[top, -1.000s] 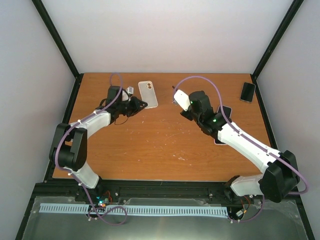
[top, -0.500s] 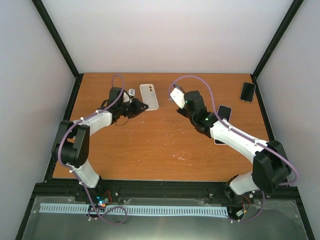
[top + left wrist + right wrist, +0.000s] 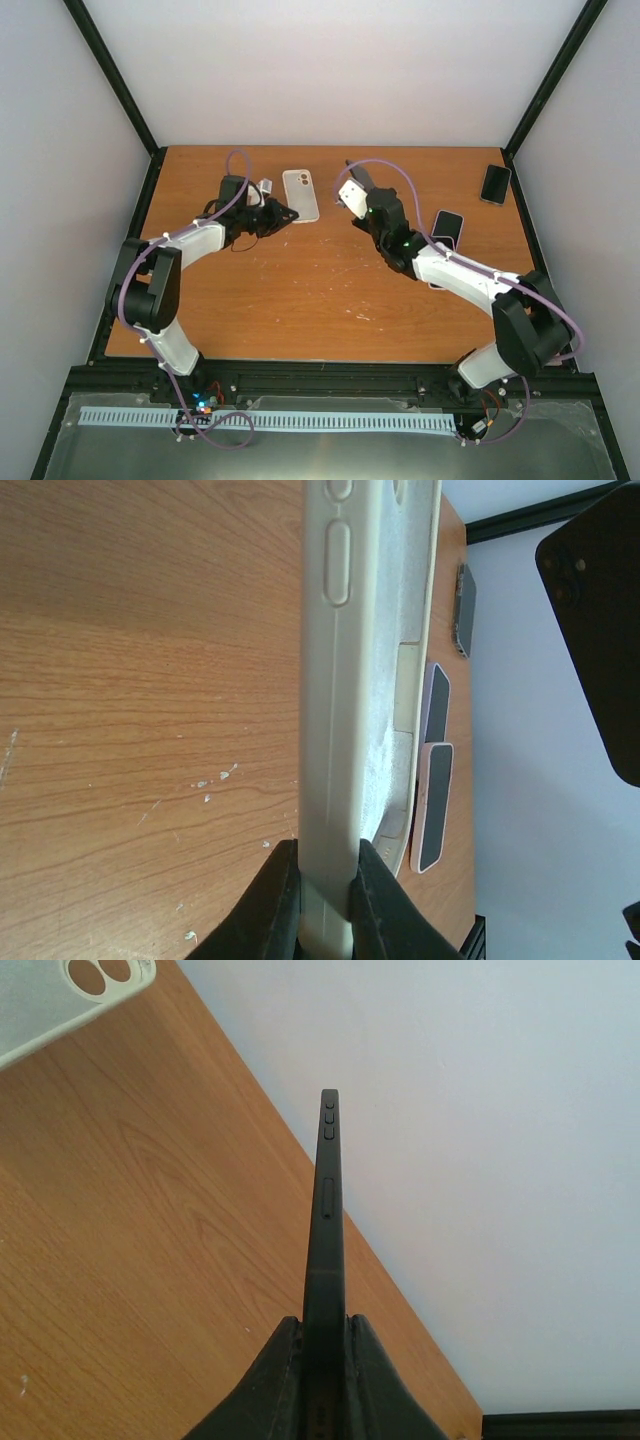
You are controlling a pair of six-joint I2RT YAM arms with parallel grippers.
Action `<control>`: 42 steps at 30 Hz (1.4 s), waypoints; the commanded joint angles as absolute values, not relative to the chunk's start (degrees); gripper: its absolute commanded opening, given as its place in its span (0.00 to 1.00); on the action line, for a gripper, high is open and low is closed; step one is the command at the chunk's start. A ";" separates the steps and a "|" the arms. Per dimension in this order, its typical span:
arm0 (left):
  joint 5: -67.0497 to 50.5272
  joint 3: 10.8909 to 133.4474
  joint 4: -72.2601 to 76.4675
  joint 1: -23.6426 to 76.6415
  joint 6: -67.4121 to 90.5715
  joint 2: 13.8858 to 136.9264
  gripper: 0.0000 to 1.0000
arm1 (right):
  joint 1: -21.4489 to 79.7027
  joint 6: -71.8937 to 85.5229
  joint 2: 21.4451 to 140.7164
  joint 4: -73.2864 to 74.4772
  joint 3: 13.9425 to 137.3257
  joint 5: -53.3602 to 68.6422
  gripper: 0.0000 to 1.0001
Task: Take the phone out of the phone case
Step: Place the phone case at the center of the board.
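Two arms reach over the desk (image 3: 300,300) toward its far edge in the top external view. The left gripper (image 3: 283,214) meets the near-left side of the pale phone case (image 3: 300,194), which sits close to the far edge, left of centre. The right gripper (image 3: 352,182) is well apart from the case, to its right, with the thin dark phone (image 3: 355,172) projecting from it edge-on. We note a dark handset (image 3: 495,184) at the far right corner and a second handset (image 3: 447,227) beside the right arm.

From the left wrist view, we find both fingers (image 3: 275,900) pinched tight on the case's side wall (image 3: 330,680), button mouldings facing the camera and the textured inside exposed, with no phone in it. We cannot tell whether the case touches the desk. The dark phone (image 3: 600,630) shows at upper right, apart from the case. A pink-edged handset (image 3: 432,805) lies beyond.

From the right wrist view, we find the fingers (image 3: 280,1380) clamped on the phone (image 3: 325,1220), held clear above the wood. The case's camera-cutout corner (image 3: 60,1000) appears at upper left.
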State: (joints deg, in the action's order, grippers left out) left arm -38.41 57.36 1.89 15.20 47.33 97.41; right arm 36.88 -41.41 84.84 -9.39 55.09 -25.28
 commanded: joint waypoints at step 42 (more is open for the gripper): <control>-51.87 60.81 -4.75 13.89 42.05 112.03 0.07 | 43.01 -51.69 102.06 -41.90 45.07 -27.22 0.03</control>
